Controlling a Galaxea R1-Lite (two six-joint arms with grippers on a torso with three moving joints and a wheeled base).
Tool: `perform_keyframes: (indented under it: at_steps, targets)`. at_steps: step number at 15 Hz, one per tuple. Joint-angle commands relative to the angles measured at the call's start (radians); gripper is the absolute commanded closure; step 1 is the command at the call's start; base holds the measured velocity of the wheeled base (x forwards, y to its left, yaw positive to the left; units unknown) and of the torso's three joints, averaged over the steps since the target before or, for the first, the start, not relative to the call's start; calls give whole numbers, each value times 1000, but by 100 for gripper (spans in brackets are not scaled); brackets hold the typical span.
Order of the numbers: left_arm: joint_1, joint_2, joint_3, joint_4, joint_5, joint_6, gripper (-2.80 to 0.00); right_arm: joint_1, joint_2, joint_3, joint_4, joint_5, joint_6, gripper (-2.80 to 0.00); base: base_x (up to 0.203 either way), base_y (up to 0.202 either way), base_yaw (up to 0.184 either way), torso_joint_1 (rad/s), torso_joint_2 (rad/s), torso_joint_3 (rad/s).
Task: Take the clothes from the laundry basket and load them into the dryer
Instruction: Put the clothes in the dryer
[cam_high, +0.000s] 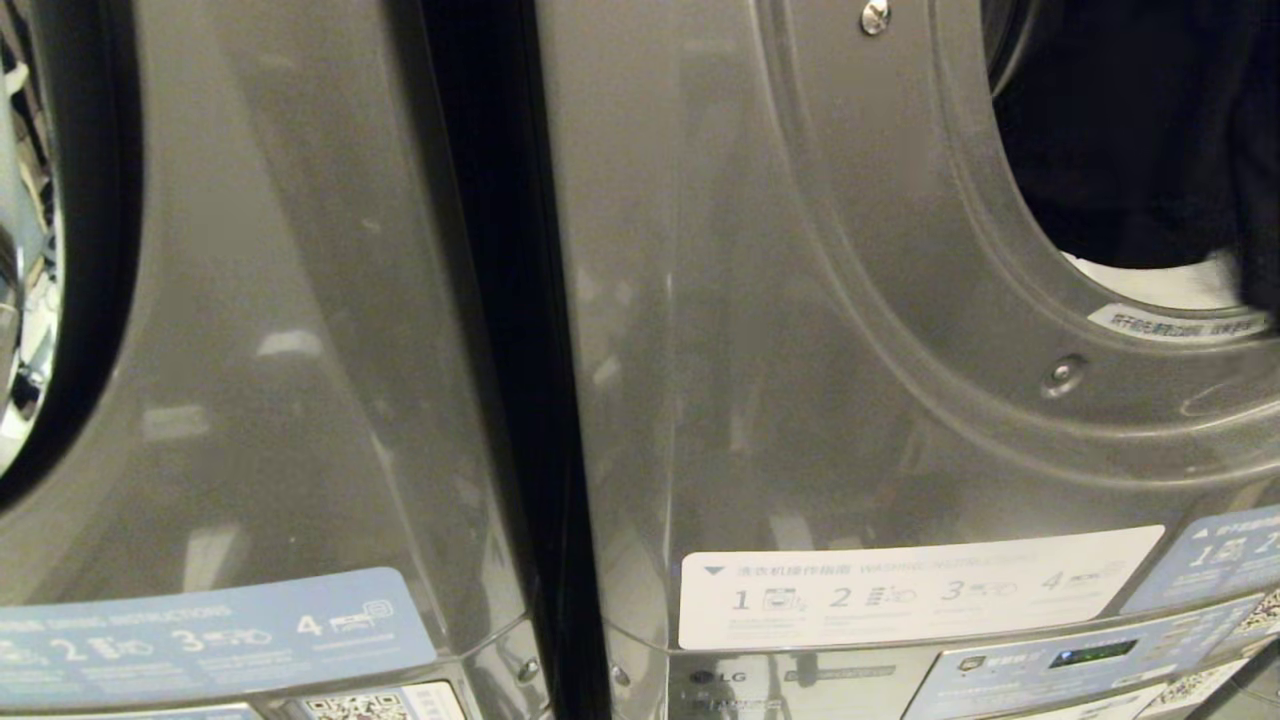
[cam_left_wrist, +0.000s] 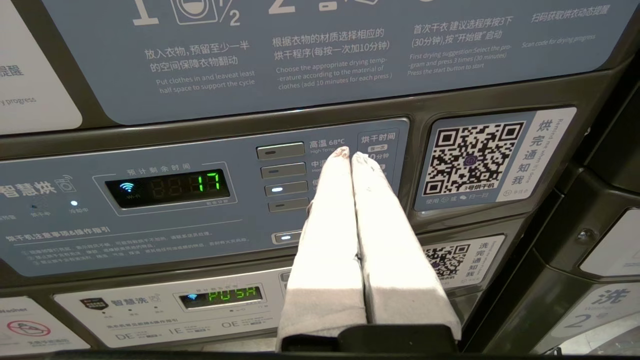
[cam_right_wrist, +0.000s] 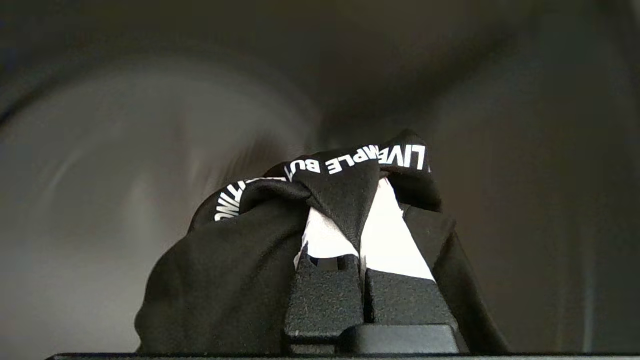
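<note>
- Carrying a black garment (cam_right_wrist: 250, 270) with white lettering on a band, the right gripper (cam_right_wrist: 360, 220) stays out of the head view; its pale fingers (cam_right_wrist: 385, 245) are clenched on a fold of the cloth, the rest bunched over them.
- Behind it the surroundings are blurred; the curved grey surface may be the dryer's drum, though that is uncertain.
- The dryer (cam_high: 760, 330) stands at right in the head view, its round opening (cam_high: 1130, 150) uncovered, with dark cloth apparently at the mouth.
- The left gripper (cam_left_wrist: 347, 152) hangs parked, fingers pressed together and empty, before a control panel (cam_left_wrist: 200, 195).
- Judged step: loading. Next, the cloth needs carrying well past the rim before letting go.
- The laundry basket is not in view.
</note>
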Motion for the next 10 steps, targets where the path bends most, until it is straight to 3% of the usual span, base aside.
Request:
perform_keyframes:
  at_steps: [1,2,3,5,7,9,10]
  targets:
    - [0,0,0,0,0,0,0,25,196,-99,-185,179,-206,0,0,0,0,0,0,0]
    - [0,0,0,0,0,0,0,37,220,-106,-225,283,-253,0,0,0,0,0,0,0]
    - [0,0,0,0,0,0,0,60,229,-109,-250,317,-276,0,0,0,0,0,0,0]
    - [0,0,0,0,0,0,0,68,235,-104,-256,299,-268,0,0,0,0,0,0,0]
    - [0,0,0,0,0,0,0,70,238,-75,-242,204,-230,0,0,0,0,0,0,0]
    - [0,0,0,0,0,0,0,76,236,-65,-126,29,-138,0,0,0,0,0,0,0]
    - [0,0,0,0,0,0,0,79,232,-73,-44,-22,-82,-280,0,0,0,0,0,0]
